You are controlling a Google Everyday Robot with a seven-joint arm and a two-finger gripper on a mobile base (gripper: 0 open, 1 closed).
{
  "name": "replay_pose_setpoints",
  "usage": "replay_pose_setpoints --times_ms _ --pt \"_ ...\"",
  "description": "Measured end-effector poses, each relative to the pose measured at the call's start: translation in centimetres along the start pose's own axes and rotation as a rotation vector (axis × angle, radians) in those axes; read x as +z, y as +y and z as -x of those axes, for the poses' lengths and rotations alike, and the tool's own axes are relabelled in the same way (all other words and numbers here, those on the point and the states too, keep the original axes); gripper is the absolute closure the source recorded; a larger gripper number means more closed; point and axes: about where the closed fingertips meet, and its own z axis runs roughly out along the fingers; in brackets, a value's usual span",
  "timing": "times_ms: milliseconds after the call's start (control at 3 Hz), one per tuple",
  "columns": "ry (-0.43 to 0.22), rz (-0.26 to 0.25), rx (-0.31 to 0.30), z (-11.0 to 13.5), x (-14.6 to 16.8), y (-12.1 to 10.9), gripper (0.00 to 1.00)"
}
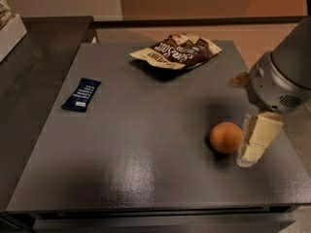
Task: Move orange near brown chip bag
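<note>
Tool (256, 141), spread wide open, sits just beside the orange (226, 137), seemingly positioned to grasp it for the brown chip bag (177, 51).

The arm (284, 74) is cut off by the top and right edges. Only its lower end is seen, with the gripper (251, 149) just right of the orange (226, 137). The small print on the dark blue wrapper (81, 94) cannot be made out, and a white object (10, 32) is cropped at the upper left edge.
</note>
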Motion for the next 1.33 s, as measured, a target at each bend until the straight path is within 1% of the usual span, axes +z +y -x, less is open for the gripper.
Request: replay_pose_setpoints --times_ms 333,667,1000,1333 --pt "-0.004 0.026 0.014 -0.5 1.9 0.4 0.00" --pt "0.000 0.039 0.029 -1.1 2.8 0.6 0.00" --pt "-0.003 0.051 0.046 -1.4 3.3 1.0 0.00" --pt "-0.024 0.066 0.062 -0.9 3.5 1.4 0.00"
